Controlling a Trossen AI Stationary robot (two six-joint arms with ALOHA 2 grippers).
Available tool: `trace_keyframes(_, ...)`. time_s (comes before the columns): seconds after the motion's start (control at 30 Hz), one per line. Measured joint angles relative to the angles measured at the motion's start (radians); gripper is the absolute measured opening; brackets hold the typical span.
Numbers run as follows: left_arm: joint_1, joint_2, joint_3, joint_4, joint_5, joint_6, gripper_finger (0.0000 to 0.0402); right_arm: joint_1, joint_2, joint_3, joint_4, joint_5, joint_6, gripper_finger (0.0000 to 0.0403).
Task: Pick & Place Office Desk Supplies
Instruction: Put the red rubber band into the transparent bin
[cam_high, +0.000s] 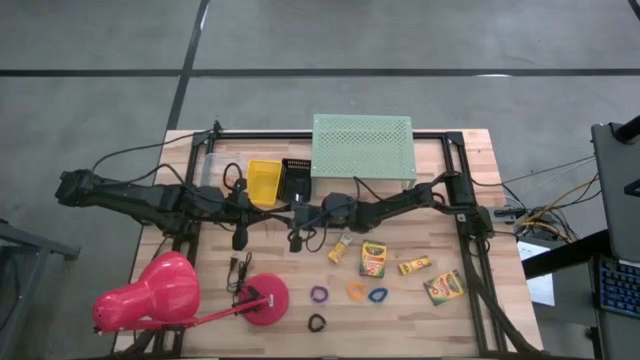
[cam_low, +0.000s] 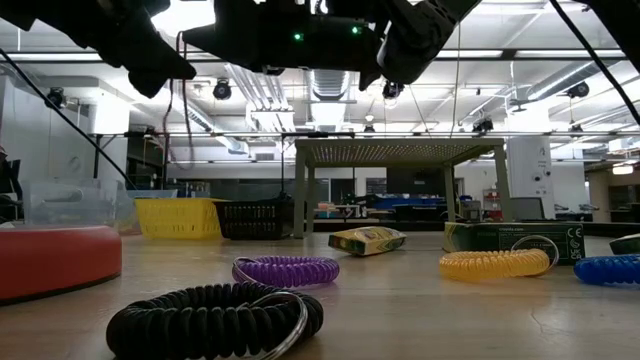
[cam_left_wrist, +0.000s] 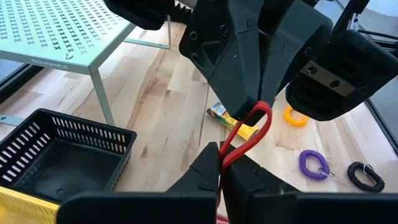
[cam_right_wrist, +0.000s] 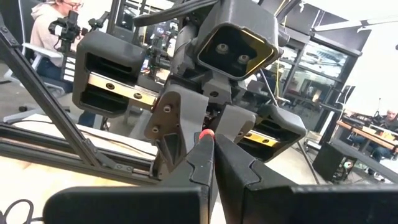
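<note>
Both grippers meet in the air over the table's middle, each shut on one red band (cam_left_wrist: 250, 132). My left gripper (cam_left_wrist: 221, 163) has it just below its upper end and my right gripper (cam_left_wrist: 261, 104) its upper end. In the high view they face each other, the left gripper (cam_high: 263, 215) beside the right gripper (cam_high: 320, 212). Below them on the wood lie crayon boxes (cam_high: 373, 258) (cam_high: 340, 247) (cam_high: 443, 287) and the purple (cam_high: 319, 294), orange (cam_high: 356, 291), blue (cam_high: 378, 294) and black (cam_high: 317, 322) ring loops, all flat. My left gripper pinches the red band just below its upper end between its two fingertips, coming at a slant from the table's left. The band is lifted clear of the table. It runs as a narrow loop up to the other gripper. My right gripper pinches the band's upper bend (cam_left_wrist: 264, 111) between its fingertips, coming level from the table's right, opposite the left fingers. In its own wrist view only a small red bit (cam_right_wrist: 207, 134) shows at the tips.
A mint-green perforated shelf (cam_high: 362, 147) stands at the far edge, with a yellow bin (cam_high: 264, 182) and a black basket (cam_high: 297, 180) to its left. A pink desk lamp (cam_high: 160, 295) fills the near left corner. Bare wood lies between the bins and the crayon boxes.
</note>
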Motion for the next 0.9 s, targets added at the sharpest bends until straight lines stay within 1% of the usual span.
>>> trace_keyframes(0.27,0.0,0.0,0.0,0.0,-0.008,0.017,0.0005,0.001,0.0,0.0,0.0,0.001,-0.002,0.0008)
trace_keyframes(0.33,-0.001,0.0,0.0,-0.003,-0.008,0.081,0.0003,0.001,0.0,0.0,-0.002,0.0,-0.018,0.0008)
trace_keyframes(0.57,-0.001,0.0,0.0,-0.062,-0.008,0.423,0.0001,0.001,0.0,0.0,-0.027,0.001,-0.033,0.0008)
trace_keyframes(0.7,-0.001,0.0,-0.001,-0.083,-0.008,0.585,0.0001,0.002,0.0,0.0,-0.025,0.001,-0.035,0.0008)
trace_keyframes(0.8,-0.001,0.0,-0.001,-0.086,-0.008,0.661,0.0001,0.001,0.0,0.0,-0.026,0.001,-0.035,0.0008)
trace_keyframes(0.9,-0.001,0.0,-0.001,-0.086,-0.008,0.675,0.0,0.002,0.0,0.0,-0.026,0.001,-0.035,0.0008)
